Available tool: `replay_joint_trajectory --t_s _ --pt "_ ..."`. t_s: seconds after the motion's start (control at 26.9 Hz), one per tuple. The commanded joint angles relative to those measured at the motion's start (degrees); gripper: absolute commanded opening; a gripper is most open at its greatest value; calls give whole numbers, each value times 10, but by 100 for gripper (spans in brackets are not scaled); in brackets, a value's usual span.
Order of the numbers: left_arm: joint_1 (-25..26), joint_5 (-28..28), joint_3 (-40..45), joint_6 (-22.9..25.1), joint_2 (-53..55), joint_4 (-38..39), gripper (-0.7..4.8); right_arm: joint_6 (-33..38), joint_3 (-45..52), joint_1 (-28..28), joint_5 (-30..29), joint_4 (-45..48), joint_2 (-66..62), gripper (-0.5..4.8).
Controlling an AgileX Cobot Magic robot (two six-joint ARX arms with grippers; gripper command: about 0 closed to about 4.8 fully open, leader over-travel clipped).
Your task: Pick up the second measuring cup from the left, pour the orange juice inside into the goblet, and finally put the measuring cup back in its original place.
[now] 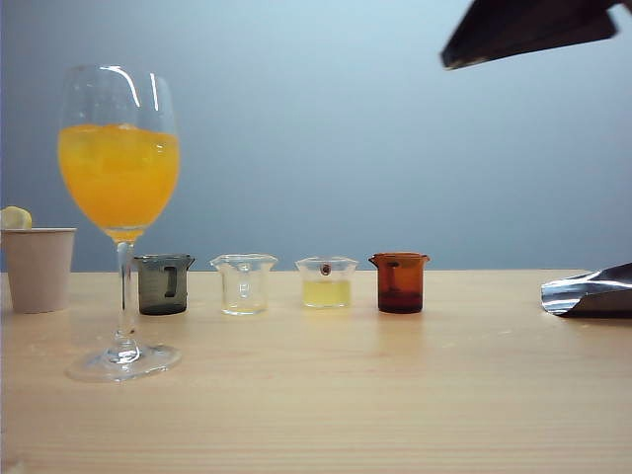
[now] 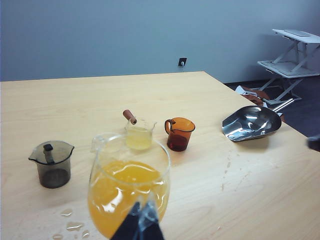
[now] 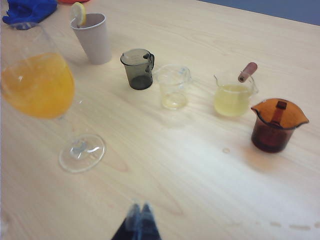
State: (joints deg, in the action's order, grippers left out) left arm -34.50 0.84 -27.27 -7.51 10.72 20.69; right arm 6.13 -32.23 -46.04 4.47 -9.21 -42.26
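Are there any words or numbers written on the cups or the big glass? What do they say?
None can be read. The goblet, the second measuring cup, the three other little cups and the paper cup all look plain. If the little cups carry measuring marks, they are too small to make out.

No readable text, labels, brands, numbers or signs in any view. Small clear glass beakers, tall stemmed wine glass, beige paper cup: all unmarked. No graduation marks legible on beakers. Light wooden tabletop bare of print.
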Motion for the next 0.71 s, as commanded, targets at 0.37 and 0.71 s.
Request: replay_joint_trajectory --t_s 0.37,0.71 --pt "0 -9 117 -38 -97 -58 -6 10 122 0 14 -11 208 -6" --pt "0 -23 185 -41 -106 -81 -6 14 198 1 14 -43 361 -6"
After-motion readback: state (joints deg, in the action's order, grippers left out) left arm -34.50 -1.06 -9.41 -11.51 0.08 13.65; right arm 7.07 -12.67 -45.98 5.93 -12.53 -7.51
